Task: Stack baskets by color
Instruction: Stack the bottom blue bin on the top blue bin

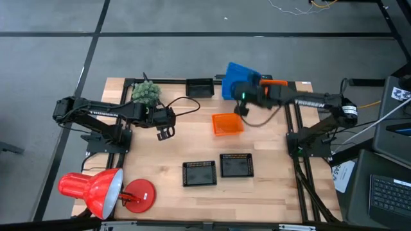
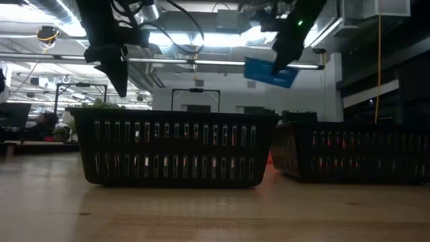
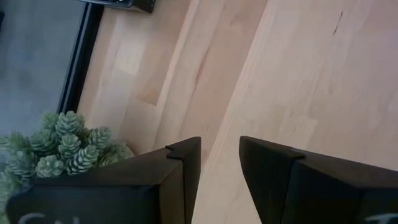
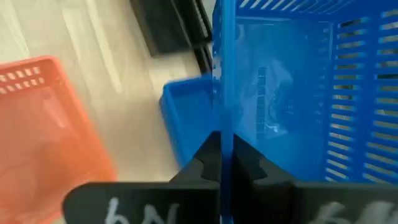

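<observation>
My right gripper (image 1: 239, 91) is shut on a blue basket (image 1: 240, 74), held in the air over the table's far edge. In the low view the blue basket (image 2: 270, 71) hangs tilted, well above the table. A second blue basket (image 4: 186, 115) sits on the table beneath it. An orange basket (image 1: 227, 124) rests flat at mid-table. Two black baskets (image 1: 199, 173) (image 1: 236, 165) stand side by side near the front, and a third (image 1: 200, 86) at the far edge. My left gripper (image 1: 166, 133) hovers open over bare wood on the left. My right gripper pinches one perforated wall of the blue basket at its rim (image 4: 224, 121). One finger (image 4: 252, 165) is inside the basket and the other (image 4: 202, 165) outside. The basket is lifted clear and hangs tilted from the fingers.
A fuzzy green plant (image 1: 146, 92) sits at the far left beside my left arm. A red desk lamp (image 1: 96, 189) stands at the near left corner. Something orange (image 1: 275, 82) shows behind my right arm. Bare wood lies between the orange basket and the black pair.
</observation>
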{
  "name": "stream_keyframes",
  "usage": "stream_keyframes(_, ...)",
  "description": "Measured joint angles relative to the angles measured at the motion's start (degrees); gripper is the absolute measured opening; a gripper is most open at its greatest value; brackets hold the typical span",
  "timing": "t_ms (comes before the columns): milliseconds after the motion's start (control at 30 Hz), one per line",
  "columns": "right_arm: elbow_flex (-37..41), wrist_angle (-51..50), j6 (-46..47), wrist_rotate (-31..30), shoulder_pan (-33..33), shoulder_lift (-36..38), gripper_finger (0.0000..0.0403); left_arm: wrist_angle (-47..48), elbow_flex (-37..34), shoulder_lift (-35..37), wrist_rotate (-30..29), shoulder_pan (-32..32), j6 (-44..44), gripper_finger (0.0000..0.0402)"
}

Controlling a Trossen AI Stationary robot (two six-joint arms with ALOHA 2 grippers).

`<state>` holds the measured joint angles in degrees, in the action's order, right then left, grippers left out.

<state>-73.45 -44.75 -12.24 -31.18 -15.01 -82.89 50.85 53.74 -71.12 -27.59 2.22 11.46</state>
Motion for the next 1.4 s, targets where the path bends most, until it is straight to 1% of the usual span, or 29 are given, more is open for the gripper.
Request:
stream_keyframes(67, 0.0, 3.32, -8.91, 6.59, -5.07, -0.52, 0.0001, -0.2, -0.25, 0.01, -0.05, 0.0, 0.02, 0.0102)
stream_keyframes(133, 0.0, 3.84, -13.77, 10.76, -9.52, -1.55, 0.0001, -0.41, -1.12, -0.02, -0.04, 0.0, 0.04, 0.0102)
stream_keyframes(267, 0.03, 1.27, -16.23, 13.79, -15.91, -5.44, 0.0001, -0.48, -3.36, -0.02, -0.07, 0.02, 0.68, 0.0102)
stream_keyframes(333, 0.09, 0.96, -16.6, 17.01, -17.77, -7.7, 0.0001, -0.58, -4.5, -0.02, -0.05, 0.0, 1.85, 0.0102)
stream_keyframes(400, 0.09, 1.1, -16.71, 18.74, -18.6, -9.75, 0.0001, -0.67, -5.69, -0.02, -0.04, 0.0, 3.19, 0.0102)
stream_keyframes(533, 0.09, 1.16, -17.14, 19.01, -18.9, -12.96, 0.0001, -1.69, -7.54, -0.02, -0.02, 0.01, 5.24, 0.0102)
stream_keyframes(667, 0.09, 1.15, -20.08, 19.35, -18.9, -15.33, 0.0001, -4.85, -7.8, -0.02, -0.04, 0.02, 6.0, 0.0102)
stream_keyframes(800, 0.09, 1.9, -21.07, 19.36, -18.9, -16.44, 0.0001, -7.17, -7.8, -0.02, 0.02, 0.0, 4.64, 0.0102)
stream_keyframes(967, 0.09, 2.21, -21.17, 19.36, -18.9, -16.46, 0.0007, -7.93, -7.8, -0.02, 0.01, 0.0, 4.51, 0.0102)
stream_keyframes(1133, 0.09, 2.06, -22.8, 20.51, -18.9, -16.46, 0.0029, -8.07, -7.8, -0.02, 0.0, 0.0, 4.52, 0.0102)
stream_keyframes(1400, 0.11, 3.31, -23.69, 20.51, -18.9, -16.46, 0.0077, -8.07, -7.8, -0.02, 0.02, 0.0, 4.55, 0.0102)
